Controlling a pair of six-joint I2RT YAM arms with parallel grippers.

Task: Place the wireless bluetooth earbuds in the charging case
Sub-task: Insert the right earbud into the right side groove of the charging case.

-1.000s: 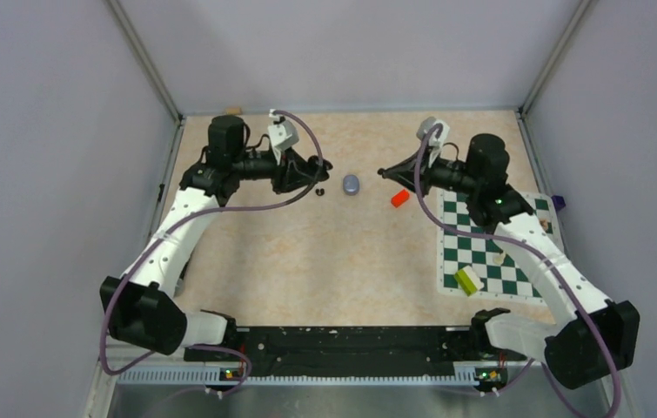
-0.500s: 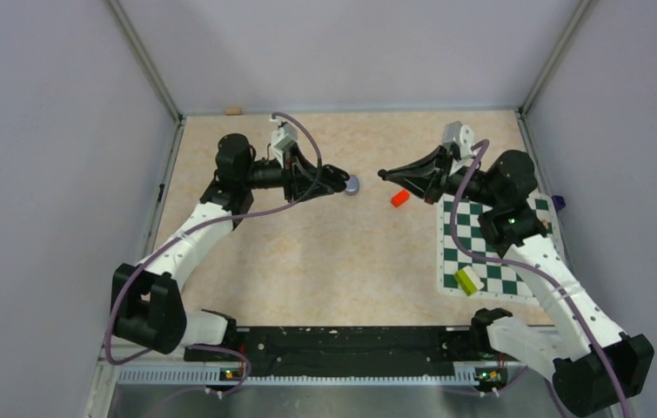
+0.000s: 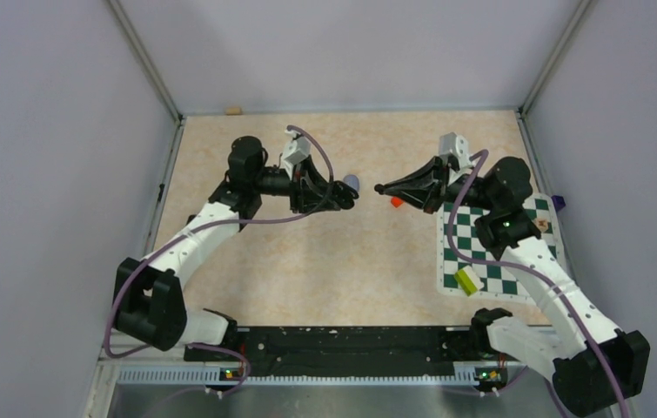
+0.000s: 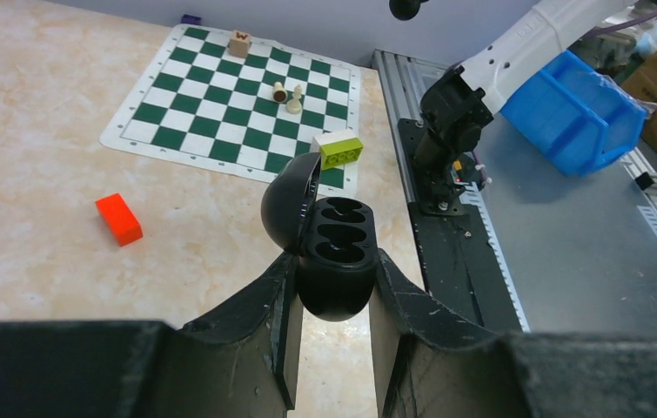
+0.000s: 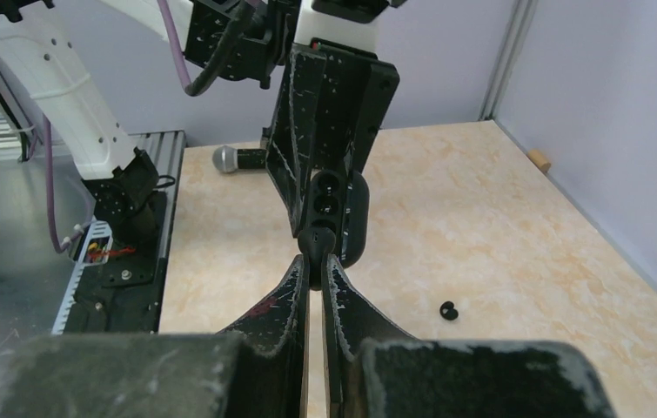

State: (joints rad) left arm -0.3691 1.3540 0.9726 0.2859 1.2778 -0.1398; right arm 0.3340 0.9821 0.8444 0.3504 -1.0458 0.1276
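Right now my left gripper is clamped on the charging case, one finger on each side of its black body, and holds it up off the bench. The lid is swung open and stands up to one side, so the hollows in the body show to my left wrist camera. My right gripper is closed almost all the way, with a black earbud pinched between its very tips. From above, the two grippers point at each other over the far middle of the bench, close together but with a gap between the earbud and the case. Through my right wrist camera the earbud sits right in front of the lower end of the open case. A second black earbud lies loose on the bench, off to the side of my right fingers. A lilac rounded thing peeks out just behind my left gripper; I cannot tell what it is. A red block lies on the bench between the case and the chess mat, which carries a green block and a few chess pieces.
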